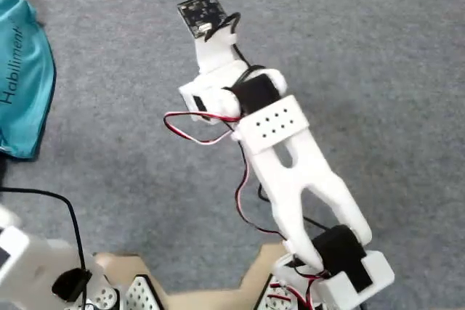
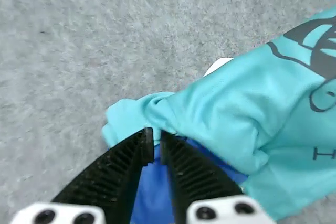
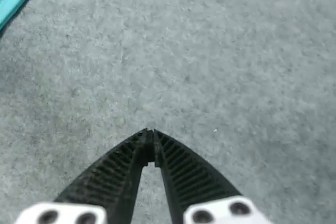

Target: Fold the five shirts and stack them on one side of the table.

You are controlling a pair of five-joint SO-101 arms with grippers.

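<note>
A teal shirt [image 1: 22, 70] with dark print lies bunched at the table's left edge. In the left wrist view the teal shirt [image 2: 236, 114] rests on blue cloth [image 2: 152, 198], and its near corner is gathered into a fold. My left gripper [image 2: 156, 136] is nearly shut and empty above that fold, with only a thin slit between its black fingers. My right arm [image 1: 290, 157] stretches over the middle of the table. My right gripper [image 3: 151, 132] is shut with nothing in it, tips touching, well above the bare grey cloth.
The table [image 1: 378, 70] is covered in grey felt, bare across its middle and right. A small white piece [image 2: 218, 65] peeks out from under the teal shirt. The arm bases [image 1: 43, 266] and cables sit at the near edge.
</note>
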